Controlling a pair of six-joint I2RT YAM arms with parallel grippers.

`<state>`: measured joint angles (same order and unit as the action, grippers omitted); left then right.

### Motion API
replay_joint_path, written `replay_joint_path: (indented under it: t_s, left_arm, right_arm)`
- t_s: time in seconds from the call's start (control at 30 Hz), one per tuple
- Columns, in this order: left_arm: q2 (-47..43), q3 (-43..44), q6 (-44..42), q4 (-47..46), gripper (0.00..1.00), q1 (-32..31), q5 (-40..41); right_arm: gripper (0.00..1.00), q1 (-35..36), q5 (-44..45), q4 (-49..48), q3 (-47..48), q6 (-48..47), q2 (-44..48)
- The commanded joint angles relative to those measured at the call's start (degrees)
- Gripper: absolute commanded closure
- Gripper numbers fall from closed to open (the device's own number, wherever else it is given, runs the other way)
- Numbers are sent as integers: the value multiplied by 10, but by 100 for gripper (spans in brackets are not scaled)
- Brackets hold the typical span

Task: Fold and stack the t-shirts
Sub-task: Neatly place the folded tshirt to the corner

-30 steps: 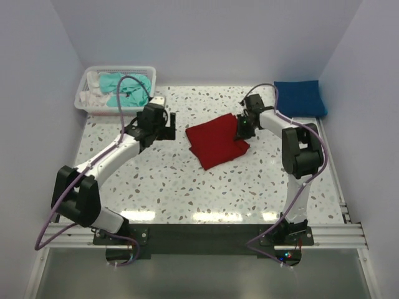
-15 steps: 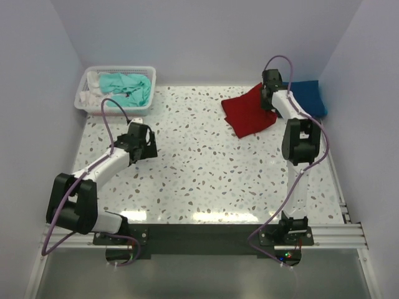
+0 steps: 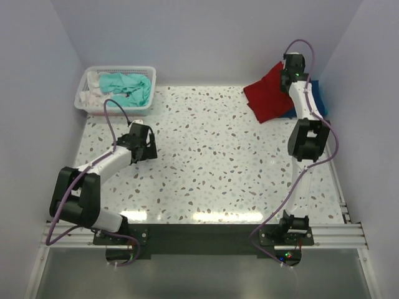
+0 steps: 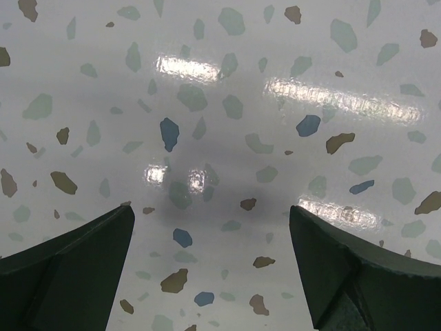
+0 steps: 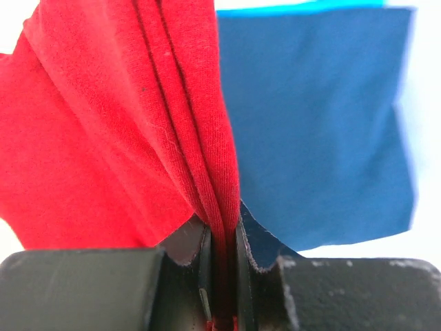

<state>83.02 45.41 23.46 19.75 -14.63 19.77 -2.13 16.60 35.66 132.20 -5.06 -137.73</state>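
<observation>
Carried rearward, red shirt [image 3: 267, 96] hangs in clenched right fingers [image 5: 186, 252] over blue shirt [image 5: 324, 117]; left fingers [image 4: 69, 269] released.

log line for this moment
left end effector: open, empty | right end effector: shut on folded deep red cloth t-shirt, partly over folded royal blue cloth t-shirt | teal cloth t-shirt: crumpled in white plastic mesh basket

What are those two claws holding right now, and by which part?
The right gripper pinches the red t-shirt by a bunched edge; the left gripper is open and holds nothing.
</observation>
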Motion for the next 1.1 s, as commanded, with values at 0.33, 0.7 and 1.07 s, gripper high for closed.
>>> replay_joint_path:
  t_s: [0.33, 0.7, 1.07]
  left_arm:
    - [35, 4, 9, -25, 0, 4, -3]
    - [67, 7, 9, -16, 0, 4, -10]
    - [72, 17, 14, -2, 0, 4, -14]
  right_arm:
    - [100, -94, -26, -53, 44, -48, 19]
    - [98, -111, 35, -168, 63, -62, -53]
    - [94, -126, 130, -199, 7, -25, -33]
